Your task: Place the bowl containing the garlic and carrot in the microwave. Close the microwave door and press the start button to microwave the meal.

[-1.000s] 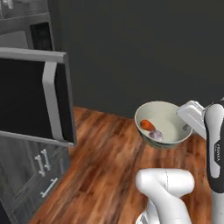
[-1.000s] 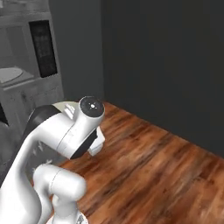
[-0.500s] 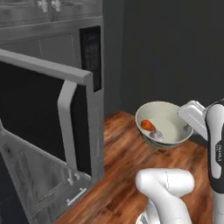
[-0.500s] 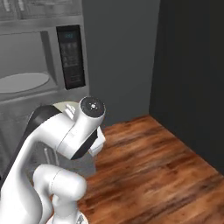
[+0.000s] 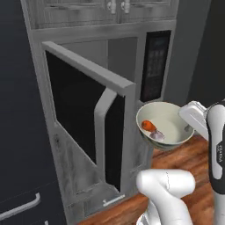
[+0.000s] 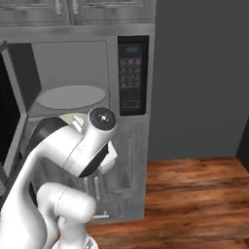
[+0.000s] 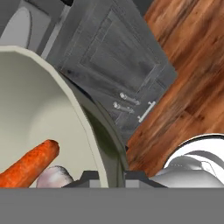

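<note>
The pale greenish-beige bowl (image 5: 169, 121) hangs in the air, level, in front of the microwave (image 6: 68, 73). In it lie the orange carrot (image 5: 148, 125) and the small grey-white garlic (image 5: 157, 135). My gripper (image 5: 184, 126) is shut on the bowl's right rim. In the hand view the gripper (image 7: 109, 179) pinches the bowl wall (image 7: 65, 109) between its fingertips (image 7: 89, 177), with the carrot (image 7: 28, 164) and garlic (image 7: 54, 177) inside. The microwave door (image 5: 83, 110) stands swung open to the left, its bar handle (image 5: 100, 132) facing me. The cavity shows a round turntable (image 6: 71, 96). The keypad panel (image 6: 130, 73) sits right of the cavity.
Grey cabinet doors (image 7: 118, 61) run below the microwave, and more cabinets (image 5: 114, 9) above. Wood floor (image 6: 194, 194) spreads to the right. A dark tall surface (image 5: 17, 110) stands left of the open door, a dark wall (image 6: 204, 73) right of the keypad.
The whole picture has swung: the base has moved, so the microwave and its open door now stand close in front. The bowl stays held at the same place beside the arm.
</note>
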### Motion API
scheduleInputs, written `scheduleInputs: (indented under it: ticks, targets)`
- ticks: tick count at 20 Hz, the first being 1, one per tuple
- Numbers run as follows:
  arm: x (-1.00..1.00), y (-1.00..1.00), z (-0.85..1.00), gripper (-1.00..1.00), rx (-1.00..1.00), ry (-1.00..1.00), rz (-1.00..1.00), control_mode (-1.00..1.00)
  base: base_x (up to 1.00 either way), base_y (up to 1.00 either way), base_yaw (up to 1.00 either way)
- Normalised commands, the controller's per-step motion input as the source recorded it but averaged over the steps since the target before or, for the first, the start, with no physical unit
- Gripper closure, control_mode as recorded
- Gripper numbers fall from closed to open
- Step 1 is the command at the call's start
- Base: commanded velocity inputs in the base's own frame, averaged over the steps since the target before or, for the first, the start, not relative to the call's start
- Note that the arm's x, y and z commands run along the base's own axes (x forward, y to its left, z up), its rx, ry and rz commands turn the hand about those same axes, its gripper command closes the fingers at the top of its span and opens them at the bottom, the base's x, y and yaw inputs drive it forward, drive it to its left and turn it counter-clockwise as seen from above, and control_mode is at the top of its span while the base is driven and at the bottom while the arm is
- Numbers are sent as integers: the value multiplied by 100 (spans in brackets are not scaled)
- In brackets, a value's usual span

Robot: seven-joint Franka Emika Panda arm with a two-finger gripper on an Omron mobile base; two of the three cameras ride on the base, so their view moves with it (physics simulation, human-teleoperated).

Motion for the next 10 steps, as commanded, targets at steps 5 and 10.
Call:
scheduleInputs:
  ticks: [5, 10]
  targets:
    - [0, 0, 0, 100, 0, 0, 0, 100, 17, -24, 53]
    - [0, 0, 0, 100, 0, 0, 0, 100, 0, -55, 33]
